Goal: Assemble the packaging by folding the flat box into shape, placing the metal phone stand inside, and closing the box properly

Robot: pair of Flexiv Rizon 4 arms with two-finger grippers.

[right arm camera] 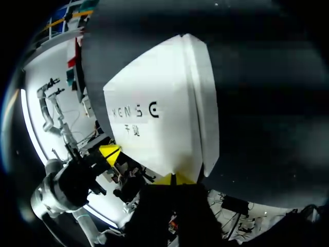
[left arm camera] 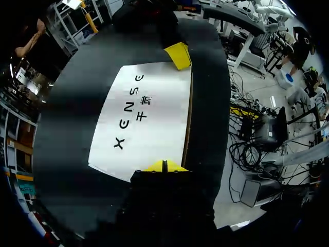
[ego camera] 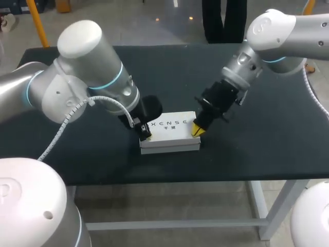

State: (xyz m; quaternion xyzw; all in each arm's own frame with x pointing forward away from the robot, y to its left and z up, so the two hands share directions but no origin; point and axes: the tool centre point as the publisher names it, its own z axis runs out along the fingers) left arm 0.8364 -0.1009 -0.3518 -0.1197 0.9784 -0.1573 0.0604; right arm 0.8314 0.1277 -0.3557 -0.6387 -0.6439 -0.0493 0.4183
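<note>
I am holding my left hand [ego camera: 145,132], fingers pinched together, at one end edge of the closed white box [ego camera: 169,135]. My right hand [ego camera: 198,129], equally narrow, is sitting at the opposite end edge. The box is lying flat between both hands, and the black tabletop [ego camera: 257,144] is stretching wide beyond each.

Box [ego camera: 172,129] sits between left gripper [ego camera: 145,134] and right gripper [ego camera: 198,130].
</note>
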